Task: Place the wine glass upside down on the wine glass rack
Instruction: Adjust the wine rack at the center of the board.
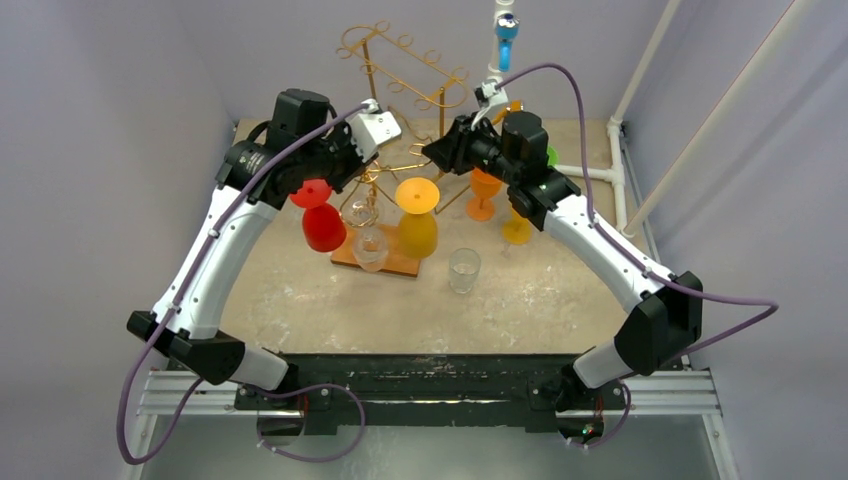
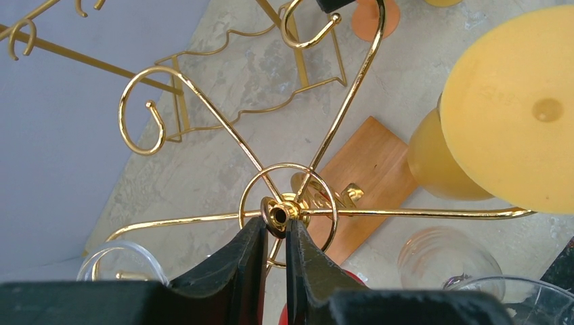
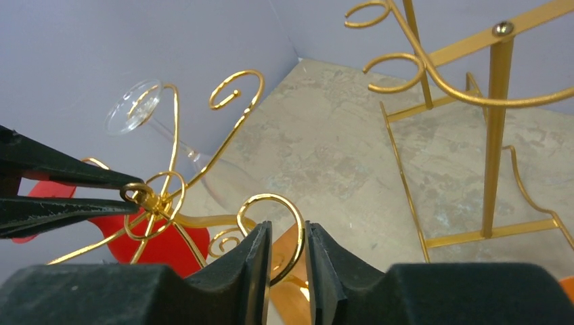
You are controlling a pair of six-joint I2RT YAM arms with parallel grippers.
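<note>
Hidden / cut off: in the top view the fingertips of the left gripper are covered by the wrist housing, so jaw state is taken from the wrist cams only. In the left wrist view two clear bowls are cropped at the lower edge and are hard to separate from the background. In the top view a green obj. at centre right is mostly masked by the right arm and is not identified.

Left gripper [image 2: 276, 222]: the black tapered fingers are clamped on the small ring [image 2: 277, 214] at the hub of the wine glass rack [image 2: 406, 212], seen at lower centre of the frame. This is confirmed at the left edge of the right wrist view.

Right gripper [image 3: 288, 230]: the jaws are drawn close with a narrow gap, and a curled hook [image 3: 271, 200] of the rack is seen in that gap. The wire is not pinched yet.

Clear wine glass [image 3: 133, 107]: it is hung inverted on the rack, with the flat foot up in a wire loop at upper left and the bowl below. The glass is transparent and its edges are faint. A second clear glass [image 1: 463, 270] is stood upright on the table [image 1: 560, 300] at frame centre, apart from the rack.

Materials: the rack is thin polished gold wire with scroll ends, radiating from the hub, on a wood base [image 2: 369, 169]. The yellow glass [image 2: 514, 108] and red glass [image 1: 322, 225] are matte and opaque, and both are hung inverted. The tabletop is mottled beige and stone-like.
</note>
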